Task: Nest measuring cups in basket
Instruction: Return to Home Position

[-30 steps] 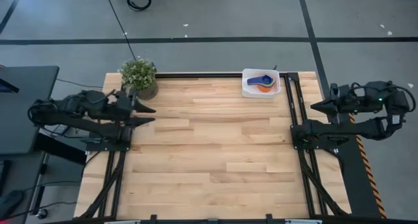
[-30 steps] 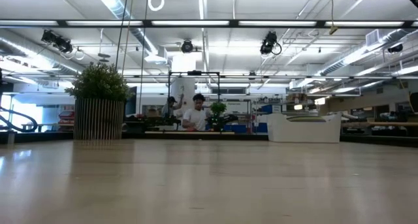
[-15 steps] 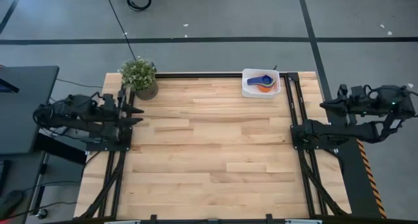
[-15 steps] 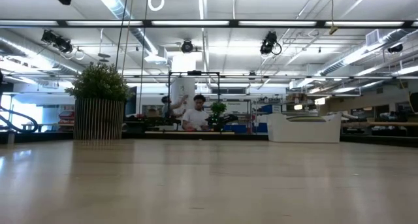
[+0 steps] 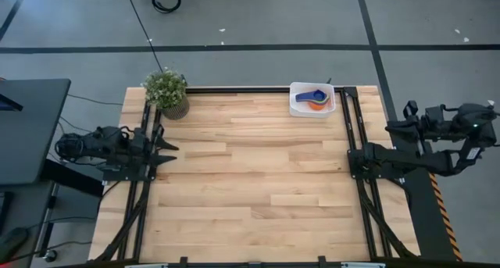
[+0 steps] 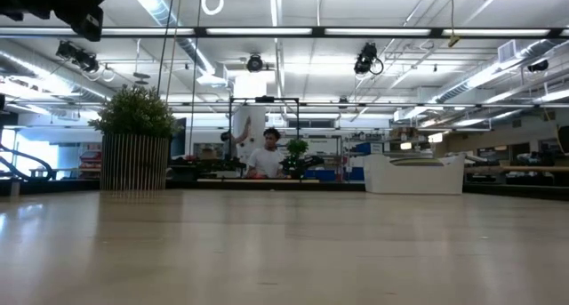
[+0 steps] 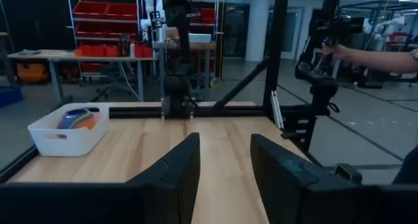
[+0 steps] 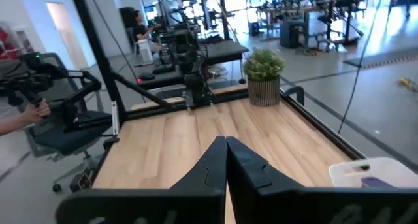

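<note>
Measuring cups [image 5: 316, 98] sit nested in the basket [image 5: 294, 101] at the table's 1 o'clock corner. The basket's long axis runs 9-to-3; I can't tell which way the handles point.

Left gripper [image 5: 168, 142] is at the 9 o'clock edge, fingers apart. Right gripper [image 5: 391, 127] is off the 3 o'clock edge, fingers together.

My worry: the left arm swinging toward 12 clips the plant [image 5: 166, 89].

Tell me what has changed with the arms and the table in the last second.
The left arm moved slightly away from the plant along the left edge of the table and came down lower. The right arm withdrew a little further right, beyond the table's right edge. Nothing was taken hold of or let go. The measuring cups still lie nested in the basket; the plant did not move.
</note>
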Available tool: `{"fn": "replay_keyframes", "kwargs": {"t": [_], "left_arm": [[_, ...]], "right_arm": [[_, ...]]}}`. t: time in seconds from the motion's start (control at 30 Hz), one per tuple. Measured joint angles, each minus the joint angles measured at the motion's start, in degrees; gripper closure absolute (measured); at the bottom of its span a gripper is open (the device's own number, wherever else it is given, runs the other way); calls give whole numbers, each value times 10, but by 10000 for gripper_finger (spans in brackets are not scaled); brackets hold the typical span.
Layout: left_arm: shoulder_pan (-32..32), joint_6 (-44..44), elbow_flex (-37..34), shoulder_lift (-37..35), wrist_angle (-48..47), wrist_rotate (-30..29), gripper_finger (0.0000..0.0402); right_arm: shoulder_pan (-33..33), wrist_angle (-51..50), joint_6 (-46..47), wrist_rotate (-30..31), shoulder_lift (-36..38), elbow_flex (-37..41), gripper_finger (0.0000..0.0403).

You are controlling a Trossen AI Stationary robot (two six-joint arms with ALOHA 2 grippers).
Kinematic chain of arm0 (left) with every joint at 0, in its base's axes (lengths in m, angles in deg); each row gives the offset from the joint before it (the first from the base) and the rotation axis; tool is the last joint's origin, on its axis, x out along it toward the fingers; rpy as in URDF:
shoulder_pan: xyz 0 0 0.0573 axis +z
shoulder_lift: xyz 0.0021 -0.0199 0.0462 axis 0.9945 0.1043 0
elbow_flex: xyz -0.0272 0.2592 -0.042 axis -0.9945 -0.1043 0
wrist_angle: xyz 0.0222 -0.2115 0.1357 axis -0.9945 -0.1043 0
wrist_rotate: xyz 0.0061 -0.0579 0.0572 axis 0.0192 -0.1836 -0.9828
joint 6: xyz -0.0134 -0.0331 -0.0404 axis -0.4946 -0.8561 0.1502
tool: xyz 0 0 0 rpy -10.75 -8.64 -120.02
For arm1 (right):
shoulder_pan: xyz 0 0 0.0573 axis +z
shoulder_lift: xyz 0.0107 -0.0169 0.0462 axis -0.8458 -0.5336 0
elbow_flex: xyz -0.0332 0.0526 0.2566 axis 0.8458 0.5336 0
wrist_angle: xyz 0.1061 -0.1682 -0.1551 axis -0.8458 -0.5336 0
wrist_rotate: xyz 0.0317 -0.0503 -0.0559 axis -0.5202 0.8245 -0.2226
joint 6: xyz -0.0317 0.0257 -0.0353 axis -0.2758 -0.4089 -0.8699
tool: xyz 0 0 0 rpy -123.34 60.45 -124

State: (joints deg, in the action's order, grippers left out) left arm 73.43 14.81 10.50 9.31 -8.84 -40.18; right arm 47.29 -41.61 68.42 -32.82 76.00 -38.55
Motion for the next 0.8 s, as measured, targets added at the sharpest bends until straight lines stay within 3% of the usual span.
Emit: {"fn": "replay_keyframes", "kwargs": {"t": [0.37, 0.8], "left_arm": [[0, 37, -77, 1, 90, -1, 260], [0, 63, -179, 1, 209, -2, 260]], "right_arm": [[-59, 1, -38, -67, 0, 1, 392], [-132, 48, -58, -164, 0, 93, 391]]}}
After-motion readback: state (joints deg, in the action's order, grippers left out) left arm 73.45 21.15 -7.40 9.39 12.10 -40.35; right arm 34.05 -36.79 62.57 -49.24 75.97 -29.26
